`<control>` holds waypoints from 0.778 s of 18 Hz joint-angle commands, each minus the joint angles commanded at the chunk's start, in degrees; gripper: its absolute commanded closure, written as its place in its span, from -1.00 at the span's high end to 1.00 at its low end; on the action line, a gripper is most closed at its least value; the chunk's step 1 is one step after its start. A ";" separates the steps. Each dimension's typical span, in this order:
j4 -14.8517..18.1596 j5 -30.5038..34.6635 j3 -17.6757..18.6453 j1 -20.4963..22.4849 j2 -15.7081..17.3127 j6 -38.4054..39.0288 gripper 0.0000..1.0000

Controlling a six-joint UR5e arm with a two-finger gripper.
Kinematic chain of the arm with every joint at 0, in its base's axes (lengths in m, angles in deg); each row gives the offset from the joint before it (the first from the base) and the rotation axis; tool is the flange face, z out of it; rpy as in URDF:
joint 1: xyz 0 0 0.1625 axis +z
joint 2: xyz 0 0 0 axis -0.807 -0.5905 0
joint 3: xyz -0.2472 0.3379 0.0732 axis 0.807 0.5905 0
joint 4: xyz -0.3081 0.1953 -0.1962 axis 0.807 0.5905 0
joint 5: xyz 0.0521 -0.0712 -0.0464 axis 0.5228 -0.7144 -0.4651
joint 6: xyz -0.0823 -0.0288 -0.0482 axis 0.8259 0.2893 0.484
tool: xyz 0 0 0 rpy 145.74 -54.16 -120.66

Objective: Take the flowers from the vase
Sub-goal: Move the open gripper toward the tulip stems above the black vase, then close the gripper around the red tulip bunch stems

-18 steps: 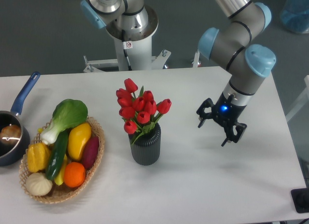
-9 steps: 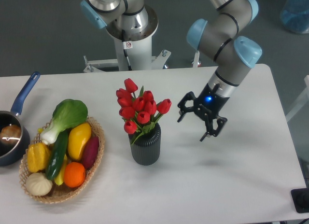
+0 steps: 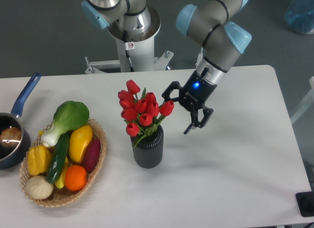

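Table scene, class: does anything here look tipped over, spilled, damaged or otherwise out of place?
Nothing stands out. The flowers stand upright in the vase, the basket holds its produce with nothing spilled, and the open gripper hangs beside the blooms without touching them.

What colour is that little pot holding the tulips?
The vase is dark grey-black with vertical ribbing, seen clearly in the fixed camera view.

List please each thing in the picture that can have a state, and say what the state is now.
flowers: upright in the vase, not gripped
vase: standing upright, holding the flowers
gripper: open, empty, just right of the flowers
basket: full of fruit and vegetables
saucepan: at the table's left edge, something inside it
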 joint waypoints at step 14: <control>-0.17 -10.12 1.06 -1.85 -0.53 -0.70 0.89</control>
